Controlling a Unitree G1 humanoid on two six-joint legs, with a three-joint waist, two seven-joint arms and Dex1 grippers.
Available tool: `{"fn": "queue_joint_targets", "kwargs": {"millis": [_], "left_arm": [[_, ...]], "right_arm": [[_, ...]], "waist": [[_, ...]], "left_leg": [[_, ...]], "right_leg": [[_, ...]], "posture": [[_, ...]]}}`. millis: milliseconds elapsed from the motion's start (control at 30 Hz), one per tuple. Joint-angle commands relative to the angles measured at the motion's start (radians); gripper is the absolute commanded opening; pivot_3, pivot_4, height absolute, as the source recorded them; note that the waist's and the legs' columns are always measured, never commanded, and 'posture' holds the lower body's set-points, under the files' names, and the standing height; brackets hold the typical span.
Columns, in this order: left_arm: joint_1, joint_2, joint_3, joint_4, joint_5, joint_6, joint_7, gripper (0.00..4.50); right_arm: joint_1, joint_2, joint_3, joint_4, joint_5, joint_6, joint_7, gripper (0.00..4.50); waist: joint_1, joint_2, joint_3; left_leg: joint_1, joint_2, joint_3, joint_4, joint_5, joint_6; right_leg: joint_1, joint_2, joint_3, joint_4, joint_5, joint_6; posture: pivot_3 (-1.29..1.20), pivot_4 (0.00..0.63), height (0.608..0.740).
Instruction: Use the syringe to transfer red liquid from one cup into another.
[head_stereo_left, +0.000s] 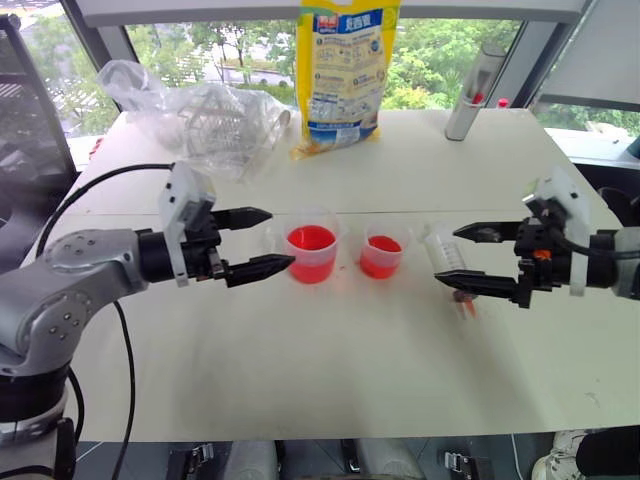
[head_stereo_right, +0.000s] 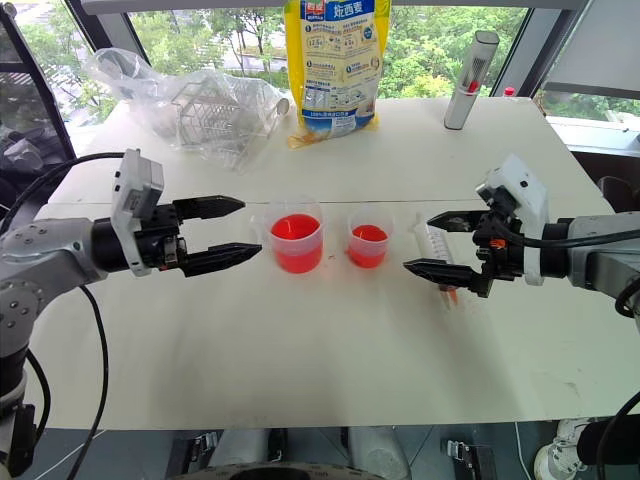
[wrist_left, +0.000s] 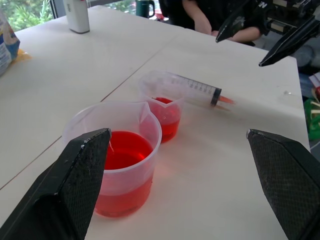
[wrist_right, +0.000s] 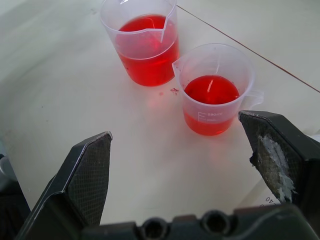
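From the head cameras I see my left gripper (head_stereo_left: 262, 243) and right gripper (head_stereo_left: 460, 256) spread wide and empty, flanking the larger clear handled cup (head_stereo_left: 311, 245) and the smaller clear cup (head_stereo_left: 383, 249), both holding red liquid (head_stereo_left: 311, 239); a yellow bag (head_stereo_left: 345, 70) and crumpled clear plastic (head_stereo_left: 205, 118) stand far. My left wrist view adds the clear syringe (wrist_left: 192, 90) lying flat right of the smaller cup, beneath the right gripper, plus a person's hand (wrist_left: 204, 26). My right wrist view shows red droplets (wrist_right: 170, 91) between the cups.
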Motion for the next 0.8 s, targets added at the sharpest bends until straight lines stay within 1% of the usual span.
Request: {"fn": "queue_joint_targets", "kwargs": {"millis": [33, 133, 200, 500, 633, 800], "left_arm": [[-0.007, 0.014, 0.032, -0.012, -0.007, -0.022, -0.004, 4.50], [-0.011, 0.004, 0.033, -0.012, -0.006, -0.023, 0.011, 4.50], [-0.019, 0.003, 0.043, -0.013, -0.038, -0.011, 0.008, 4.50], [-0.017, 0.011, 0.035, -0.010, -0.029, -0.019, 0.002, 4.50], [-0.032, 0.008, 0.027, 0.000, -0.019, -0.028, 0.000, 4.50], [-0.024, -0.004, 0.015, 0.000, -0.013, -0.037, -0.001, 4.50]], "right_arm": [[-0.028, -0.012, -0.004, 0.001, 0.003, -0.019, -0.010, 4.43], [-0.025, -0.015, -0.002, 0.001, 0.002, -0.023, -0.011, 4.43], [-0.023, -0.015, -0.003, 0.002, 0.003, -0.025, -0.012, 4.43], [-0.023, -0.019, -0.001, 0.008, 0.011, -0.007, -0.025, 4.43], [-0.027, -0.024, 0.020, 0.022, -0.013, -0.014, -0.036, 4.43], [-0.033, -0.044, 0.037, 0.033, -0.020, 0.020, -0.061, 4.43]], "waist": [[0.000, 0.000, 0.000], [0.000, 0.000, 0.000], [0.000, 0.000, 0.000], [0.000, 0.000, 0.000], [0.000, 0.000, 0.000], [0.000, 0.000, 0.000]], "left_leg": [[0.000, 0.000, 0.000, 0.000, 0.000, 0.000], [0.000, 0.000, 0.000, 0.000, 0.000, 0.000], [0.000, 0.000, 0.000, 0.000, 0.000, 0.000], [0.000, 0.000, 0.000, 0.000, 0.000, 0.000], [0.000, 0.000, 0.000, 0.000, 0.000, 0.000], [0.000, 0.000, 0.000, 0.000, 0.000, 0.000]], "right_leg": [[0.000, 0.000, 0.000, 0.000, 0.000, 0.000], [0.000, 0.000, 0.000, 0.000, 0.000, 0.000], [0.000, 0.000, 0.000, 0.000, 0.000, 0.000], [0.000, 0.000, 0.000, 0.000, 0.000, 0.000], [0.000, 0.000, 0.000, 0.000, 0.000, 0.000], [0.000, 0.000, 0.000, 0.000, 0.000, 0.000]], "posture": [[0.00, 0.150, 0.740], [0.00, 0.150, 0.740], [0.00, 0.150, 0.740], [0.00, 0.150, 0.740], [0.00, 0.150, 0.740], [0.00, 0.150, 0.740]]}}
